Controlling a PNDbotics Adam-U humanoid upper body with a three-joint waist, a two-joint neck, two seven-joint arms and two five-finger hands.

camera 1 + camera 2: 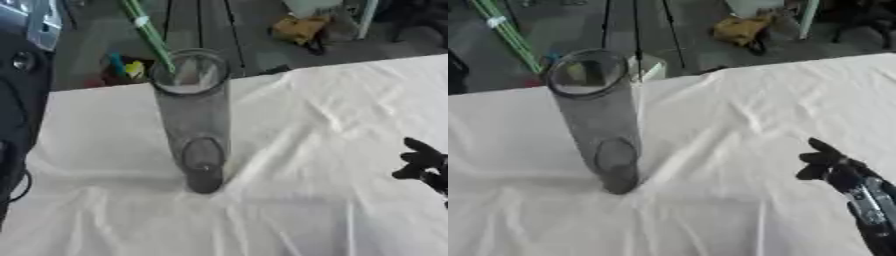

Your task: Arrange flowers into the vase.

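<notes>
At the far left, the robot's dark left arm [13,125] is raised along the edge, its robot hand out of sight. Just right of it, a tall clear glass vase [197,120] is standing upright on the white-clothed tabletop [332,125], with a green flower stem [149,32] slanting by its rim. At the right edge, the right robot hand [833,167] is hovering over the cloth, fingers spread, gripping nothing.
</notes>
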